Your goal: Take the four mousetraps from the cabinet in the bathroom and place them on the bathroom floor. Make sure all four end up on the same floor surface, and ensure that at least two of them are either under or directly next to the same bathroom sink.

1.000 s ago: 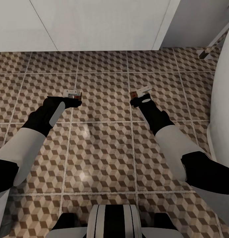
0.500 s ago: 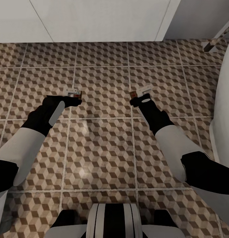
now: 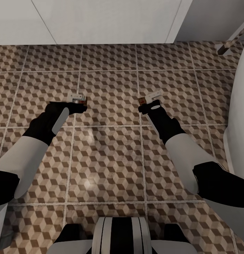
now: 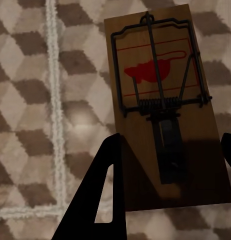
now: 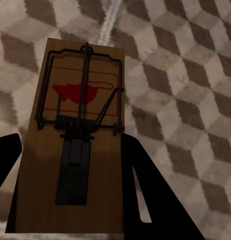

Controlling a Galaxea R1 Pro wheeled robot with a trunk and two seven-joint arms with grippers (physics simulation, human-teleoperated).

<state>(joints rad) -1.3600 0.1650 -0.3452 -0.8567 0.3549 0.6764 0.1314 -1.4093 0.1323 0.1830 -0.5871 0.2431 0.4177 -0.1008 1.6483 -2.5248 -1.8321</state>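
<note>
Barely anything changes versus half a second back: same floor [image 3: 111, 155], same white wall panels [image 3: 100, 24] along the far edge, arms in the same pose. A second ago the wall line sat a bit lower, so that's the camera shifting.

Both traps are held up over the tiles, not lying on them. Left gripper [image 3: 80, 104] is clamped on the near end of the left trap [image 4: 165, 100], board sides pinched between black fingers [image 4: 103, 200]. Right gripper [image 3: 145, 104] is clenched on the right trap [image 5: 78, 145] the same way. Each trap's long axis runs straight out along its fingers, red spot end pointing away from the wrist.
</note>
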